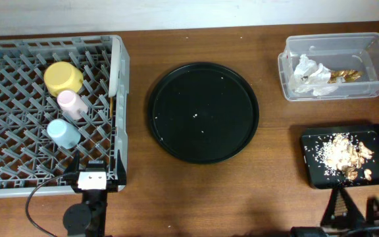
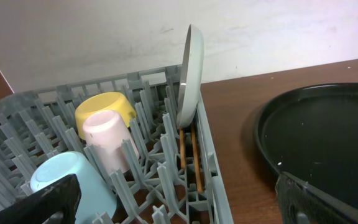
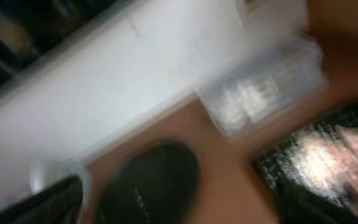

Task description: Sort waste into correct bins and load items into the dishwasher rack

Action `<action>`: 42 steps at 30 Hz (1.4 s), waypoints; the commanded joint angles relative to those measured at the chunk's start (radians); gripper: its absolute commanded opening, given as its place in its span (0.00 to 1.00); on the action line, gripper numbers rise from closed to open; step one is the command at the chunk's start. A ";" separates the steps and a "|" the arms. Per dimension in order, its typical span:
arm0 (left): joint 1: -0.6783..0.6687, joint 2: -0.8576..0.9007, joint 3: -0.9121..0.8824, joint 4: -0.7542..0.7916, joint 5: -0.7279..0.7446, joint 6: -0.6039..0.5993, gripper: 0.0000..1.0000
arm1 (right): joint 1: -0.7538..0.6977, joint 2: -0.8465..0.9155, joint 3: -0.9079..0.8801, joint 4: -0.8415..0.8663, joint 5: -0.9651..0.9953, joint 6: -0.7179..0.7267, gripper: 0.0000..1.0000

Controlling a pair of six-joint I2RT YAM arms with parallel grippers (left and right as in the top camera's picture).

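Observation:
The grey dishwasher rack [image 1: 18, 178] stands at the left. In it are the yellow bowl [image 1: 63, 77], pink cup [image 1: 72, 103] and light-blue cup [image 1: 63, 133]. The grey-blue plate [image 2: 190, 74] stands on edge at the rack's right side, with the chopsticks [image 2: 195, 163] below it. The clear tub [image 1: 374, 49] holds the napkin [image 1: 311, 74] and wrapper scraps [image 1: 347, 75]. The black container [image 1: 311, 164] holds the food bits [image 1: 344, 155]. My left gripper [image 1: 96, 172] [image 2: 185, 208] is open and empty at the rack's front right corner. My right gripper [image 1: 358, 207] [image 3: 179, 205] is open and empty below the black container.
A large round black tray [image 1: 204, 112] lies in the middle of the brown wooden table, with a few white crumbs on it. It also shows in the left wrist view [image 2: 328, 137]. The right wrist view is blurred by motion.

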 commanded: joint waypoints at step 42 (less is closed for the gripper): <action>0.003 -0.006 -0.008 0.001 -0.003 0.013 0.99 | 0.080 -0.172 -1.126 1.059 -0.019 -0.464 0.98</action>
